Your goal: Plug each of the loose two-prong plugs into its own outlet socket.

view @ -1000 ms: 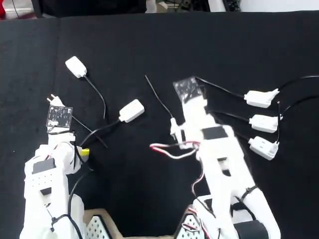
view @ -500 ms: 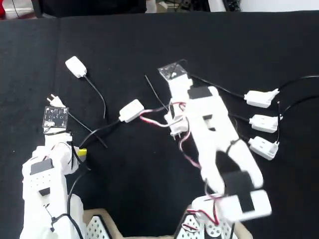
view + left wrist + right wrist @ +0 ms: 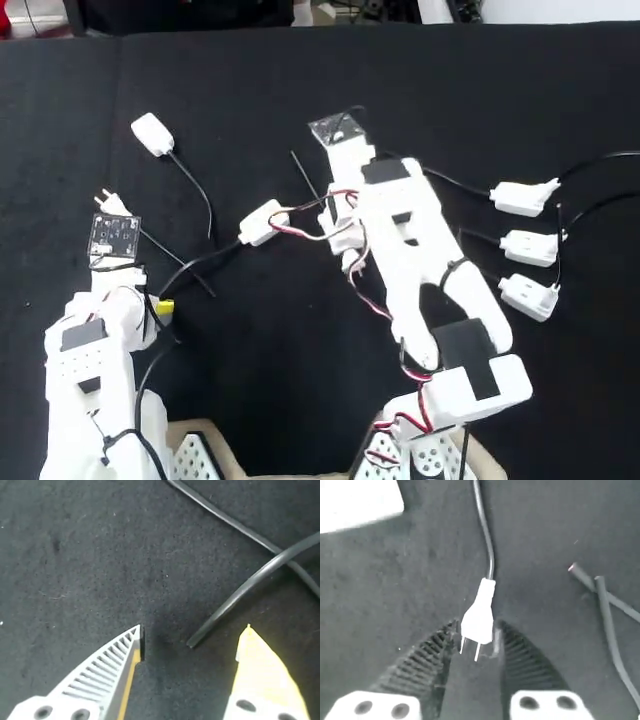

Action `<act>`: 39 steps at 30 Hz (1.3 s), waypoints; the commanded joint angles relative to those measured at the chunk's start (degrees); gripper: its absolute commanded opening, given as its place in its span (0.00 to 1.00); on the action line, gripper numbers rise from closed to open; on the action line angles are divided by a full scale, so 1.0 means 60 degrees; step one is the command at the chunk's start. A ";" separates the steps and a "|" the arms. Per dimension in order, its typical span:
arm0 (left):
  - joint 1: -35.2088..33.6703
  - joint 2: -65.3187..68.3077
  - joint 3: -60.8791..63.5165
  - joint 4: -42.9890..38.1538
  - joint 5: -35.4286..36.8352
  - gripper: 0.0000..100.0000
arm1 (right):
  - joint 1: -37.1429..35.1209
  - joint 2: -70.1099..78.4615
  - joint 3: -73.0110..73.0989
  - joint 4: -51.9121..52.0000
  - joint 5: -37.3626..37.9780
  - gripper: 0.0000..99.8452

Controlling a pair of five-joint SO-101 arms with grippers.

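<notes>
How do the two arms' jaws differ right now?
The left gripper is open, the right gripper only partly open. The left gripper holds nothing, a cable end lying below its jaws; the right gripper is over a white two-prong plug. Both hang over the black table.

Bright, even light falls from above in the high view. The black tablecloth [image 3: 500,100] swallows it and shows almost no shadows, while the right arm [image 3: 410,240] and the outlet blocks [image 3: 520,198] glare white, their surfaces washed out. In the right wrist view a socket block [image 3: 360,500] burns to plain white, and the cloth under the two-prong plug [image 3: 479,622] lies in soft shadow. In the left wrist view the cable [image 3: 250,585] carries a pale sheen.
</notes>
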State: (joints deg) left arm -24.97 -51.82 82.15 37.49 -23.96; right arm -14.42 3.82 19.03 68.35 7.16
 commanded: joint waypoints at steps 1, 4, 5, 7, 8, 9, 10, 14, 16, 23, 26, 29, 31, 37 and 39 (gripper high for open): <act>-0.0081 -0.0161 -0.0256 0.0044 -0.0161 0.30 | -0.0088 -0.0022 -0.0520 0.0161 -0.0117 0.17; -0.0081 -0.0161 -0.0256 0.0044 -0.0161 0.30 | -0.0088 -0.0022 -0.0549 0.0117 -0.0073 0.19; -0.0066 -0.0161 -0.0256 0.0044 -0.0161 0.30 | -0.0088 -0.0007 -0.0564 0.0044 -0.0059 0.19; -0.0066 -0.0161 -0.0256 0.0044 -0.0161 0.30 | -0.0044 -0.0007 -0.0520 -0.0176 -0.0059 0.16; -0.0066 -0.0161 -0.0256 0.0044 -0.0161 0.30 | -0.0029 0.0051 -0.0520 -0.0234 -0.0044 0.15; -0.0066 -0.0161 -0.0256 0.0044 -0.0161 0.30 | -0.0029 0.0168 -0.0564 -0.0234 -0.0044 0.14; -0.0066 -0.0161 -0.0256 0.0044 -0.0161 0.30 | -0.0029 0.0359 -0.0593 -0.0234 0.0029 0.14; -0.0066 -0.0161 -0.0256 0.0044 -0.0176 0.30 | 0.0059 0.1604 -0.1326 -0.0234 -0.0088 0.19; -0.0066 -0.0161 -0.0256 0.0015 -0.0176 0.30 | 0.0190 0.2308 -0.1824 -0.0205 -0.0073 0.20; -0.0066 -0.0161 -0.0256 -0.0029 -0.0176 0.30 | 0.0293 0.3612 -0.3363 0.0894 0.0044 0.19; -0.0066 -0.0161 -0.0256 -0.0029 -0.0176 0.30 | 0.0337 0.3714 -0.3553 0.1421 0.0454 0.19; -0.0066 -0.0161 -0.0256 -0.0029 -0.0176 0.30 | 0.0322 0.3568 -0.3597 0.1744 0.0527 0.19; -0.0066 -0.0161 -0.0256 -0.0029 -0.0176 0.30 | 0.0322 0.3436 -0.3612 0.1993 0.0527 0.19; -0.0066 -0.0161 -0.0256 -0.0029 -0.0176 0.30 | 0.0322 0.3363 -0.3846 0.2564 0.0557 0.19; -0.0066 -0.0161 -0.0256 -0.0029 -0.0176 0.30 | 0.0234 0.3436 -0.3832 0.2579 0.0557 0.19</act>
State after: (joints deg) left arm -24.97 -51.82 82.15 37.49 -24.75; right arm -12.75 26.42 -1.54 83.12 9.98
